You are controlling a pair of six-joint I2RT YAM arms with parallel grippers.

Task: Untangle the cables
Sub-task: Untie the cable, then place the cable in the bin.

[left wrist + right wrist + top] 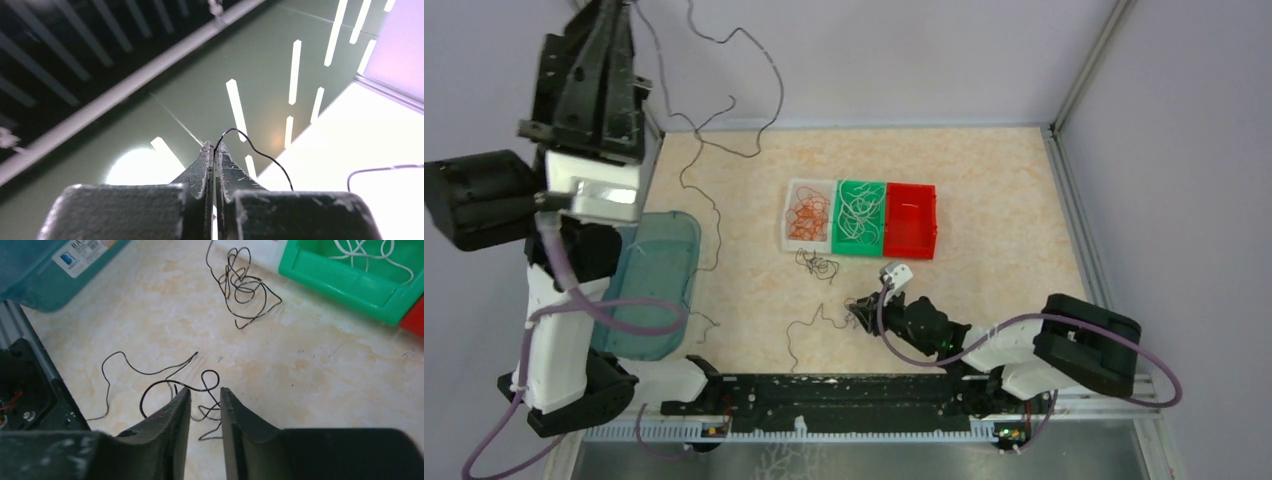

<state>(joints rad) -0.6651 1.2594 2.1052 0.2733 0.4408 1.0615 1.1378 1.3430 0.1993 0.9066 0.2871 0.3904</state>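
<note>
Beige tabletop [984, 180]. Left gripper [215, 146] up high at 10 o'clock, clamped tight on long black cable [260, 152]. Right gripper [205, 390] low at 6 o'clock, jaws slightly apart over loose black loops [150, 374]. Black tangle [819, 265] lies at its 11 o'clock, just below the bins [860, 248].

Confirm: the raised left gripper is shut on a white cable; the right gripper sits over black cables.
Wrong colour: the left wrist view shows the left gripper shut on a black cable, not white. The right gripper does sit over black cables.

Three bins [910, 222], one teal tub [659, 270]
</note>
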